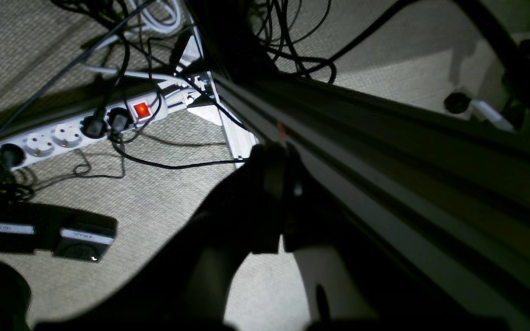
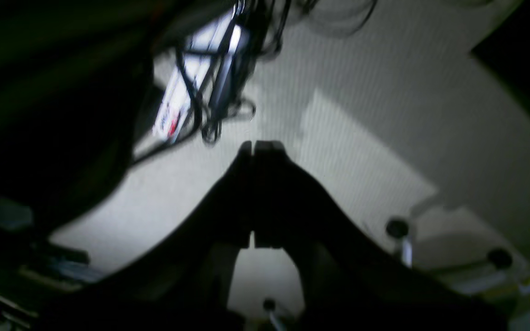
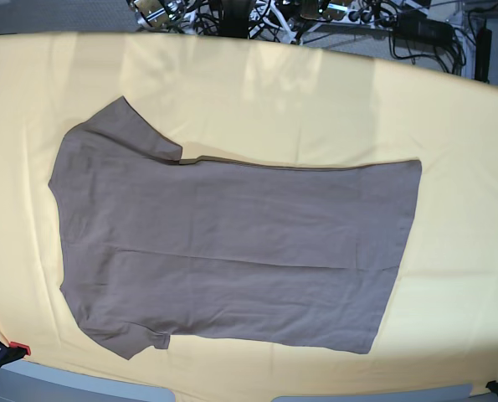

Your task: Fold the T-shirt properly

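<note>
The taupe T-shirt (image 3: 232,243) lies spread flat in the base view, neck end to the left and hem to the right, with both short sleeves out. No arm shows in that view. My left gripper (image 1: 283,148) hangs beside the table frame over the carpeted floor, its dark fingers pressed together with nothing between them. In the right wrist view my right gripper (image 2: 253,146) also points at the floor, shut and empty. Neither wrist view shows the T-shirt.
A large yellow cloth (image 3: 449,126) covers the table under the shirt. A red clamp (image 3: 18,347) grips its lower left edge. Below, a white power strip (image 1: 72,131), black adapters (image 1: 44,232) and tangled cables (image 1: 292,50) lie by the metal table frame (image 1: 384,151).
</note>
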